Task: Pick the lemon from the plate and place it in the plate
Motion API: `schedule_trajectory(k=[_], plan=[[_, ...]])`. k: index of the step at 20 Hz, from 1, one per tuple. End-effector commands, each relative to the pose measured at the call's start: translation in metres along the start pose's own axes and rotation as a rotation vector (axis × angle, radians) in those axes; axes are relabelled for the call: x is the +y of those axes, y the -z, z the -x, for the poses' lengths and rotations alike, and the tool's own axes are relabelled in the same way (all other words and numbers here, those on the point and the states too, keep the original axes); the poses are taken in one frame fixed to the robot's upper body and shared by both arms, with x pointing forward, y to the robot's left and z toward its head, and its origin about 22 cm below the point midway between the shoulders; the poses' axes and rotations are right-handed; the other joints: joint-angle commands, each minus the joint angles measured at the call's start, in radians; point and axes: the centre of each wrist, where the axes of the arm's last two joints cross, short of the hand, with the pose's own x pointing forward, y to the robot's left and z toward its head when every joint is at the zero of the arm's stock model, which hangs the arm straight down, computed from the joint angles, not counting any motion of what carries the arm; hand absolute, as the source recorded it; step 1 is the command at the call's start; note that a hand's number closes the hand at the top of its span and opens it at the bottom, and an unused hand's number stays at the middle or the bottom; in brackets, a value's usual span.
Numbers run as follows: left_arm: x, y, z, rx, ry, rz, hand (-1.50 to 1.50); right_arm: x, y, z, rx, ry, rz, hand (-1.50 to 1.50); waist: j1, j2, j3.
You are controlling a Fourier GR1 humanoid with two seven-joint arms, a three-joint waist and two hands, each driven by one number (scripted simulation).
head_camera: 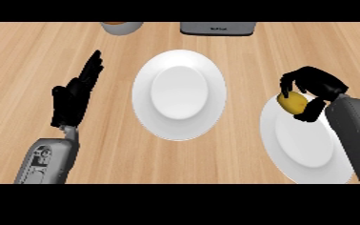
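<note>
Lemon [291, 102]: yellow, at about 3 o'clock in the head view, over the upper-left rim of the right-hand plate; whether it rests on the plate or is raised off it cannot be told.
Right hand [313, 86]: black, arched over the lemon from above and the right, fingers and thumb curled round it, grasping it.
Right forearm [346, 124]: grey, running along the right edge down toward 5 o'clock, covering part of the right-hand plate.
Right-hand plate [299, 148]: white, round, at 4 o'clock, partly cut off by the edge of the view.
Centre plate [179, 94]: white, round, in the middle of the surface, well apart from the lemon, nothing on it.
Left hand [76, 97]: at 9 o'clock, released, fingers straight and pointing up toward 12 o'clock, resting, holding nothing.
Surface [232, 162]: light wood grain.
Far edge: a grey bowl-like vessel [121, 27] at 11 o'clock and a dark grey box-shaped appliance [216, 28] at 12 o'clock, both cut off.
</note>
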Motion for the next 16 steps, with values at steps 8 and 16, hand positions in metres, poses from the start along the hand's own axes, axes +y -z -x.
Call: schedule_trajectory(k=[8,16], plan=[[-0.007,0.006,0.0,-0.019,0.002,0.022,0.0,-0.067,0.031,-0.008,-0.18,-0.034,0.378,1.5,0.022,0.01,0.002],[-0.008,0.009,0.007,0.015,0.004,0.005,0.0,-0.121,0.048,-0.035,-0.523,0.083,0.53,1.5,0.006,0.003,0.0]])
